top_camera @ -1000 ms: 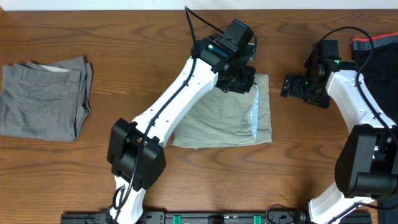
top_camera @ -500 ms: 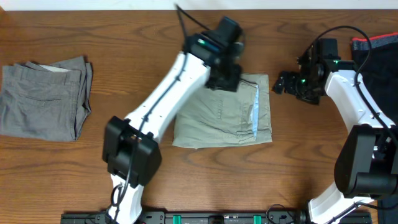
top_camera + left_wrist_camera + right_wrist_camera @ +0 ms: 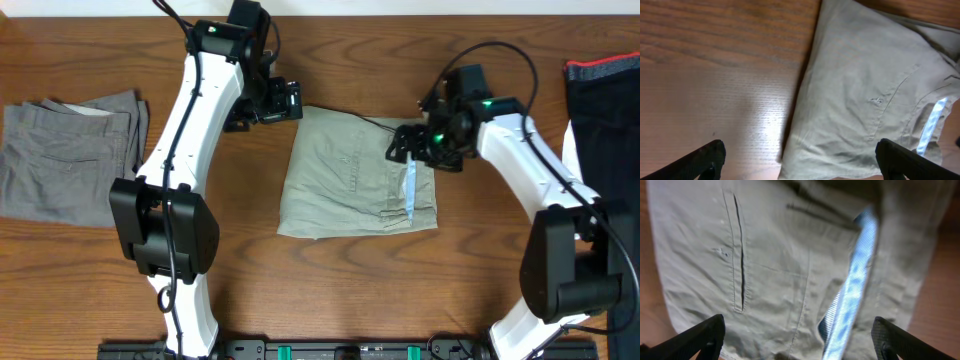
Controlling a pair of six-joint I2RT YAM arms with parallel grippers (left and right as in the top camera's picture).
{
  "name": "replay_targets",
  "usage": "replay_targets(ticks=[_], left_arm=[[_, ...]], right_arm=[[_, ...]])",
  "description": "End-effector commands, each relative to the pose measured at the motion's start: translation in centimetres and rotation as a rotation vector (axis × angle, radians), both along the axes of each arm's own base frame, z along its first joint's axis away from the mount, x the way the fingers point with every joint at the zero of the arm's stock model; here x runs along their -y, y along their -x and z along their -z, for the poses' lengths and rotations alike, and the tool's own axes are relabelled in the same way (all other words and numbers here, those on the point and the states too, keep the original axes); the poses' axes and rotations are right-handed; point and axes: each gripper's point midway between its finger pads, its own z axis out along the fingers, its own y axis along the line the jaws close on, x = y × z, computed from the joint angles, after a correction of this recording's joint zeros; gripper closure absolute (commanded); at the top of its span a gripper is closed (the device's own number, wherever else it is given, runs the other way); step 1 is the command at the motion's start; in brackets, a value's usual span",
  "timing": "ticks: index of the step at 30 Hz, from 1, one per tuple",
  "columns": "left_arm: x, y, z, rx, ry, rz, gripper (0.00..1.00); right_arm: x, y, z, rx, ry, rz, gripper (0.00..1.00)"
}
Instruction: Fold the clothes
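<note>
The khaki-green pair (image 3: pixel 355 175) lies flat in the middle of the tabletop (image 3: pixel 470 280), already folded to a compact rectangle. The grey pair (image 3: pixel 70 155) lies folded far on the left, and the black garment (image 3: pixel 605 120) with a red band lies at the right edge. The left pincer (image 3: pixel 283 100) hangs over bare wood just beside the upper left edge of the khaki cloth. Its fingers are spread wide and nothing is between them. The right pincer (image 3: pixel 403 142) is over the upper right part of the same cloth, near the pale blue strip (image 3: pixel 852 280), and it is also released and holds nothing. I judge that this cotton is light, soft and limp. It will sag when lifted, and the layers may slide on each other. The part near the strip and the pocket slit (image 3: pixel 738 260) looks thicker. A good hold would be at a corner or a folded edge, pinching all layers together.
</note>
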Motion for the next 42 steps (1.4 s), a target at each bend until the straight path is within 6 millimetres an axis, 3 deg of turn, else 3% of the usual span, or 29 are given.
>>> replay_targets(ticks=[1,7,24,34,39,42], left_arm=[[-1.0,-0.2,-1.8,0.041,-0.006,-0.022,0.02],[-2.6,-0.3,-1.6,0.046,-0.083,-0.038,0.02],[-2.5,-0.3,-1.6,0.046,-0.083,-0.038,0.02],[-2.5,-0.3,-1.6,0.046,-0.083,-0.038,0.02],[-2.5,-0.3,-1.6,0.046,-0.083,-0.038,0.02],[-2.5,-0.3,-1.6,0.046,-0.083,-0.038,0.02]], right_arm=[[0.5,0.1,1.1,-0.038,0.077,0.053,0.09],[1.0,1.2,2.2,-0.095,0.102,0.059,0.12],[-0.5,1.9,6.6,-0.203,0.05,0.029,0.19],[-0.3,1.6,6.7,-0.193,0.057,0.033,0.5],[-0.3,1.4,6.7,-0.182,0.061,0.034,0.73],[-0.3,1.3,6.7,-0.179,0.06,0.034,0.94]])
